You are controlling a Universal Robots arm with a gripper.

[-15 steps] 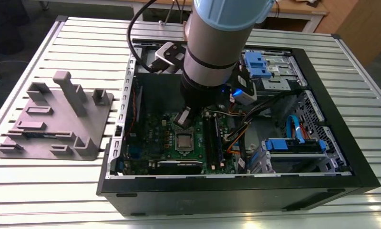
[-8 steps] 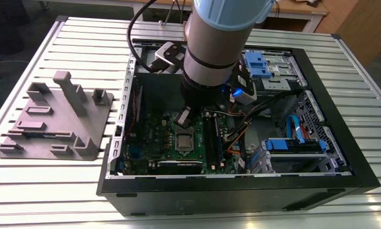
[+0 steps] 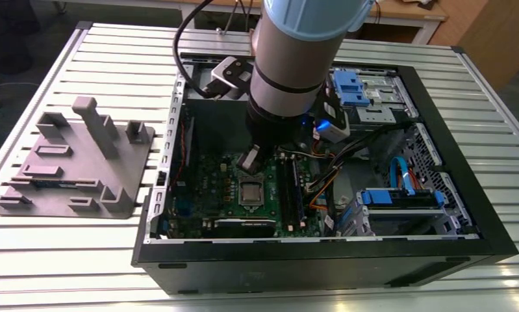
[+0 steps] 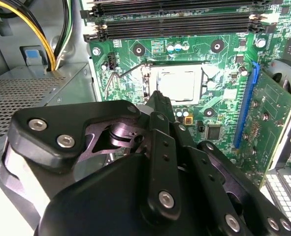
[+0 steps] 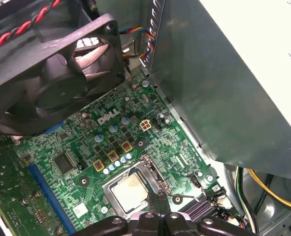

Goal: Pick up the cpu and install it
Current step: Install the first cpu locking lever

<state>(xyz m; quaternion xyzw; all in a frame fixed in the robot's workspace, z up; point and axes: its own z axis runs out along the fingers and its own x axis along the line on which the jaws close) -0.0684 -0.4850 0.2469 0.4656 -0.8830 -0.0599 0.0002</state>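
Cpu in socket, gripper upright nearby — closed

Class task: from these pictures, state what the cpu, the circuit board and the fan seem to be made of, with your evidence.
The cpu: likely a metal top, dull silvery-grey with a soft sheen. The circuit board: rigid laminate with glossy green coating, fine traces and solder points showing. The fan: probably moulded black plastic, matt, with smooth curved blades.
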